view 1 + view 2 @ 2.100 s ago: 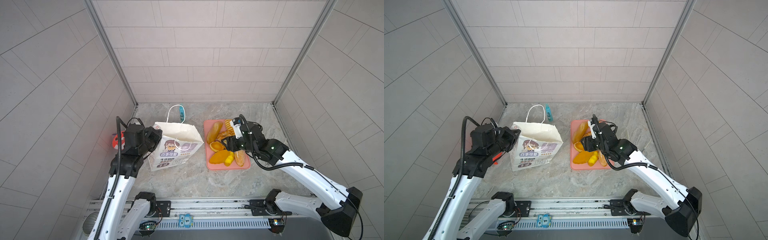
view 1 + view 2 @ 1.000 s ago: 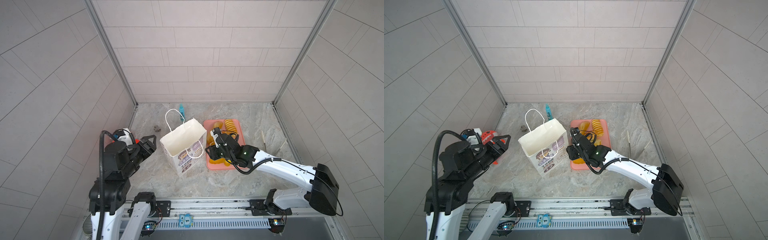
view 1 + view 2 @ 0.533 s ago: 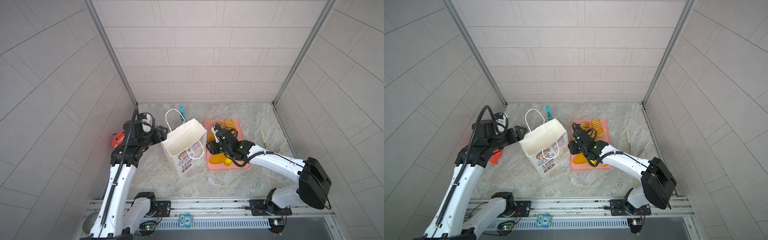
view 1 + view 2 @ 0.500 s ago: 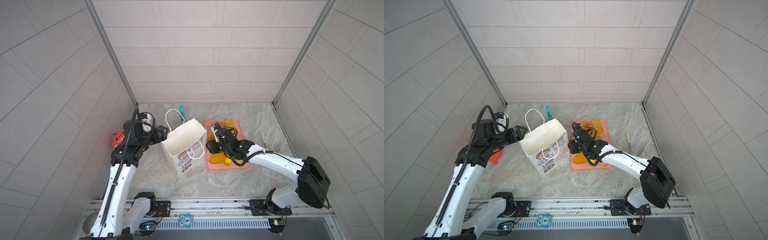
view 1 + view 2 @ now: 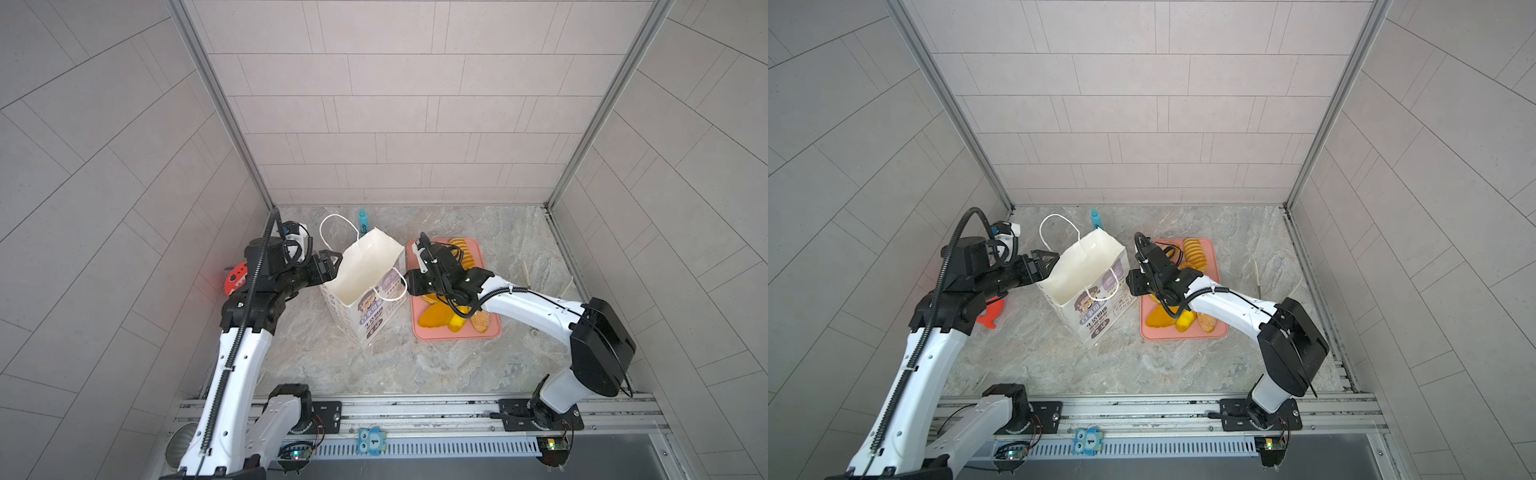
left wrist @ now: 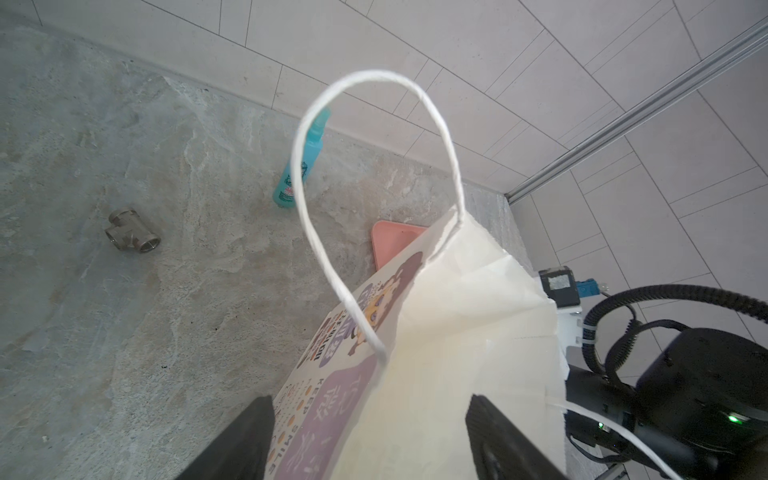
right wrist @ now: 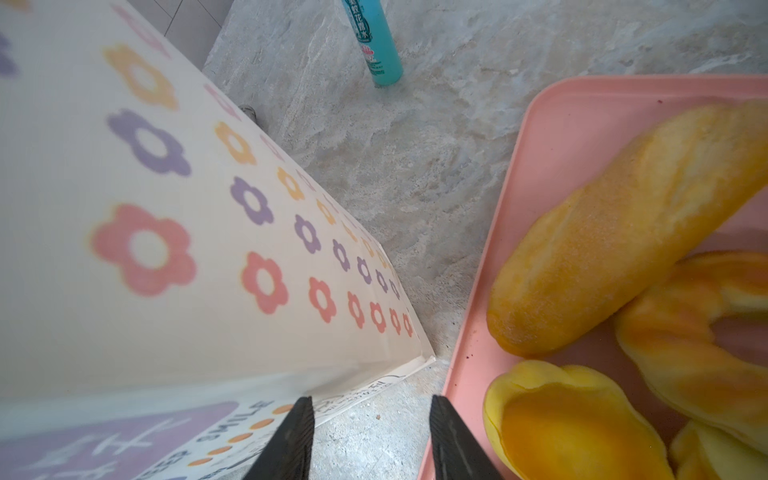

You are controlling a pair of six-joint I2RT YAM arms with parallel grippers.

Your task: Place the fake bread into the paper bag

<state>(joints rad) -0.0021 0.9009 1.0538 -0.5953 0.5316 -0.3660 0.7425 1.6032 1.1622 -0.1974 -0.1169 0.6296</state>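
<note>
The paper bag point(image 5: 365, 286) stood with its mouth open on the stone floor point(image 5: 415, 365) between the two arms, just left of the pink tray point(image 5: 457, 334). The left gripper point(image 5: 331, 265) was at the bag's left rim. In the left wrist view its fingers point(image 6: 249, 440) were spread wide with the bag's upper corner between them, and neither one clearly pressed the paper. The right gripper point(image 5: 409, 283) was at the bag's right side, above the tray's left edge. In the right wrist view its fingers point(image 7: 291, 440) stood apart over the floor by the bag's bottom corner, with nothing between them. The bread point(image 5: 434, 318) lay on the tray, outside the bag (the right wrist view showed a long loaf point(image 7: 623, 232) and a twisted ring point(image 7: 685, 316) up close). A blue-green bottle point(image 5: 363, 218) lay beyond the bag, near the far wall, and a metal pipe fitting point(image 6: 131, 237) lay on the floor well apart from it.
</note>
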